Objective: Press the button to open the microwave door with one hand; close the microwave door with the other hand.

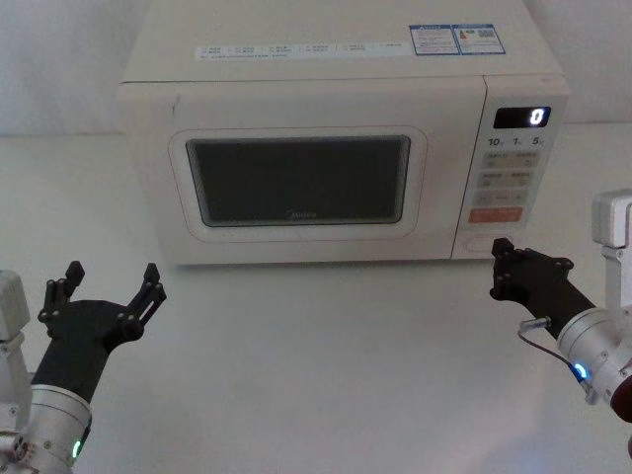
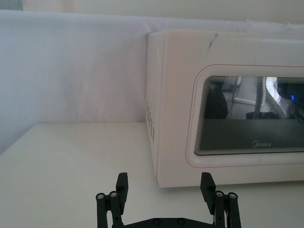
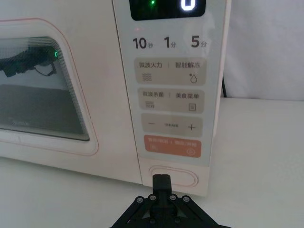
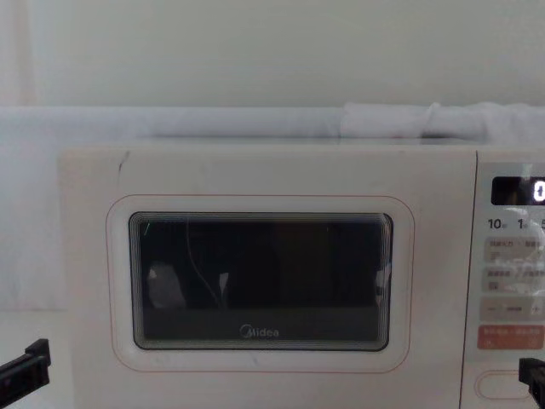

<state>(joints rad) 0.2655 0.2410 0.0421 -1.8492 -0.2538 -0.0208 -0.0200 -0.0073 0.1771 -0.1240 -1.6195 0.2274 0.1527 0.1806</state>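
Observation:
The cream microwave stands at the back of the table, and the microwave door [image 1: 296,183] [image 2: 247,118] [image 3: 42,90] [image 4: 260,281] with its dark window is closed. The button [image 1: 477,243] [image 3: 183,175] [image 4: 502,385] is the wide pill-shaped key at the bottom of the control panel. My right gripper [image 1: 503,249] [image 3: 161,182] [image 4: 532,375] is shut, its tip right in front of the button; I cannot tell whether it touches. At the front left, my left gripper [image 1: 112,276] [image 2: 164,185] is open and holds nothing, a short way before the door's left corner.
An orange-red key [image 3: 172,146] sits just above the button, with pale grey keys and a lit display [image 1: 521,117] higher up. White table surface [image 1: 316,365] spreads before the microwave. A white backdrop [image 2: 71,71] rises behind.

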